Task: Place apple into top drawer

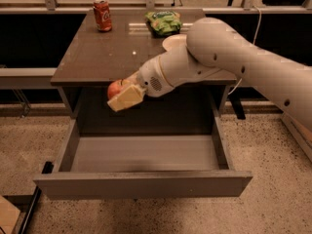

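The red apple is held in my gripper, whose pale fingers are shut around it. The gripper hangs in front of the table's front edge, above the back left part of the open top drawer. The drawer is pulled out wide, grey inside, with nothing in it. My white arm reaches in from the right, over the table top.
On the brown table top stand a red soda can at the back left, a green chip bag at the back middle, and a white bowl partly hidden by my arm. The floor is speckled.
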You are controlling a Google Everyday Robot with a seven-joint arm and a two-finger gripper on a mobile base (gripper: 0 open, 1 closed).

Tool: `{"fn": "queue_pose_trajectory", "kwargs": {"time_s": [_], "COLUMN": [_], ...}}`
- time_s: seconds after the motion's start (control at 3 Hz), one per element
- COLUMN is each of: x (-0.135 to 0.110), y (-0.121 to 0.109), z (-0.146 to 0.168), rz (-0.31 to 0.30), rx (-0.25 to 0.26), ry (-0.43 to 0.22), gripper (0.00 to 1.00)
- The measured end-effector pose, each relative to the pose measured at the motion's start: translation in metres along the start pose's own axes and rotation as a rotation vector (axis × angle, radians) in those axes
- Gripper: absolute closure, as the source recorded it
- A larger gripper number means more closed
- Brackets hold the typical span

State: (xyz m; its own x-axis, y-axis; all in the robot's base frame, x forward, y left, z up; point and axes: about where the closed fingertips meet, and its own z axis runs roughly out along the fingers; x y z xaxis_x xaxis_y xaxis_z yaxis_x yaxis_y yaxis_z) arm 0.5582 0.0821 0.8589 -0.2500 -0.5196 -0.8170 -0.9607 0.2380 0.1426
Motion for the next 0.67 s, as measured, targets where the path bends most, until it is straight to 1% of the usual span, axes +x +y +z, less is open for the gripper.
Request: {"fn": "queue_pose_trajectory", "kwargs": {"time_s": [0.33, 0.67], "x": [-0.0012, 0.0005], "y": [-0.0014, -0.0008], "z": [0.0026, 0.0057], "rz": [-0.002, -0.013], "rx": [-0.001, -0.015], "ry": [0.005, 0.01], "gripper": [1.0, 1.0]}}
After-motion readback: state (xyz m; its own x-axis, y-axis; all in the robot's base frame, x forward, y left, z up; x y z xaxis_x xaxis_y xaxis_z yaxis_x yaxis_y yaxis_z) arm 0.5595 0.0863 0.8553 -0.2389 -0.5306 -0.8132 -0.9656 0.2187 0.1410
